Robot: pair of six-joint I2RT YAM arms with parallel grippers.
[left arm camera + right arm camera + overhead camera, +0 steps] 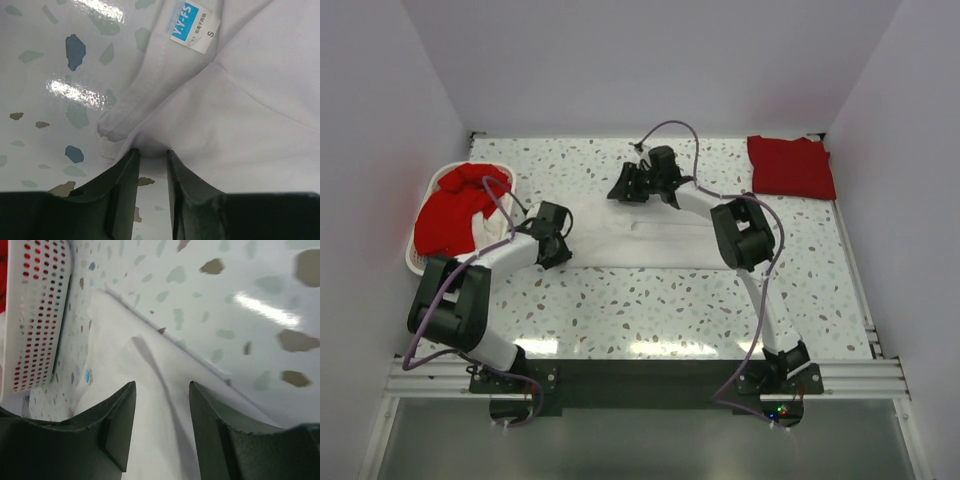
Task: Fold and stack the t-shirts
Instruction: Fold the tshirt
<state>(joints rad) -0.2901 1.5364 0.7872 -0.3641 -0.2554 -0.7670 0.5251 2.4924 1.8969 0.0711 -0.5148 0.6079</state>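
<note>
White shirt (650,240) spread flat mid-table (650,310), met by a gripper at two edges.
Its left edge, near the neck label (192,25), lies loose under the slightly open jaws of the left gripper (152,152), which are opening. The right gripper (162,385) is set over the far edge, jaws part-way apart with cloth between them; whether it is clamped cannot be told. Red shirts (455,210) are heaped in the basket (420,262) at left, and a folded red shirt (790,167) is laid at the far right corner.
</note>
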